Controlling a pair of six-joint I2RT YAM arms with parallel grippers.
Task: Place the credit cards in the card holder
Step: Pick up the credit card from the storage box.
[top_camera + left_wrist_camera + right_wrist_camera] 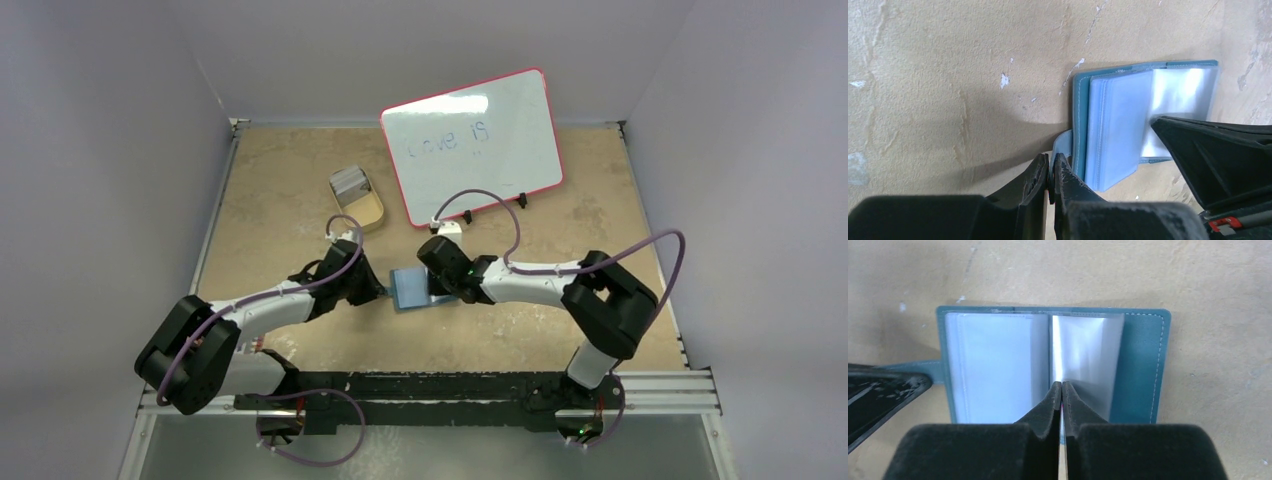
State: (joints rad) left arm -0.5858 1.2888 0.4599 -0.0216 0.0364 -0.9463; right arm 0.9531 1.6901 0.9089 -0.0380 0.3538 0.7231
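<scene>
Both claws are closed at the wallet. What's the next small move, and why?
Probably raise the right claw a little, peeling the clear sleeve it appears to pinch up from the open card holder. The left claw grips the snap tab, so the holder should stay put. The credit cards lie in the tray, awaiting an opened pocket.

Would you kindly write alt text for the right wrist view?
The right gripper, shut, pinches a clear sleeve at the middle of the open teal card holder on the tan table; the left gripper holds its snap tab.
</scene>
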